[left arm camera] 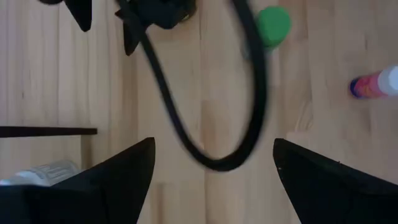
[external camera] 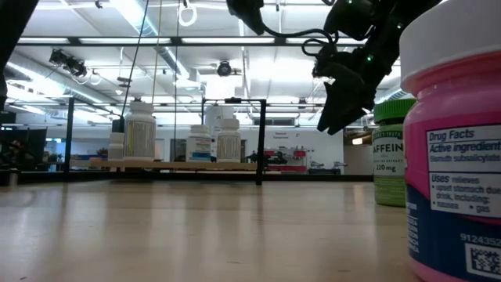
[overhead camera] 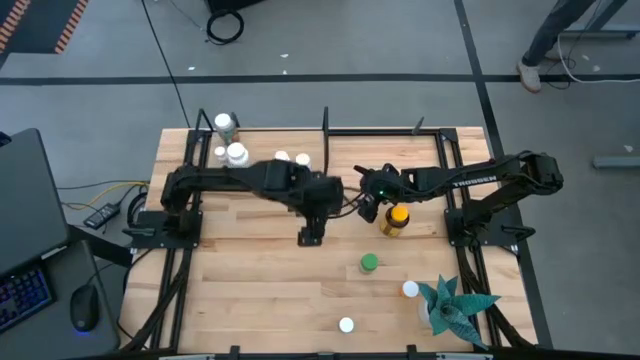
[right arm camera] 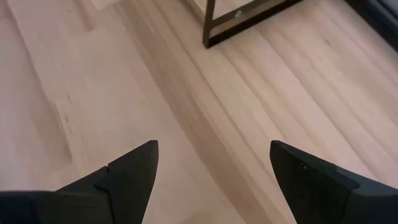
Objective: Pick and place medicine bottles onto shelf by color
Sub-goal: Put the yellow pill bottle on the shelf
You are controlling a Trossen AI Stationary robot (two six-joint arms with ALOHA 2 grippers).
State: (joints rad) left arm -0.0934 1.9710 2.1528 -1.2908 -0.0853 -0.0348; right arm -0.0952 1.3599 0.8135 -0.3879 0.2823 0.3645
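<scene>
Pale butcher-block planks make up the surface [overhead camera: 250, 270], edged by a thin black metal frame, with grey floor around it.

Near the middle of the surface the left gripper [overhead camera: 308, 236] hangs with its two dark, wedge-shaped fingers [left arm camera: 112, 186] spread wide and nothing between them; wood and a loop of black cable [left arm camera: 205, 112] show past them. Just beside it, the right gripper [overhead camera: 368, 210] is likewise released, its matte black fingers [right arm camera: 124, 180] well apart over bare planks, grasping nothing. It hovers close to the amber bottle [overhead camera: 395, 220], a cylinder with a yellow cap that stands upright on the wood; whether they touch cannot be told.

Farther out stands a green-capped bottle [overhead camera: 369, 264], round and upright, then a bottle [overhead camera: 410, 290] with a white cap beside the teal spiky plant [overhead camera: 452, 305], and a pink white-capped bottle [overhead camera: 346, 325] near the front edge. In the low view the pink bottle's glossy printed label fills the side.

Along the far edge, the shelf [external camera: 188, 165], a low light-wood ledge with a black upright divider [external camera: 259, 141], carries several white bottles [external camera: 141, 133] with white caps, all to the left arm's side of the divider.
</scene>
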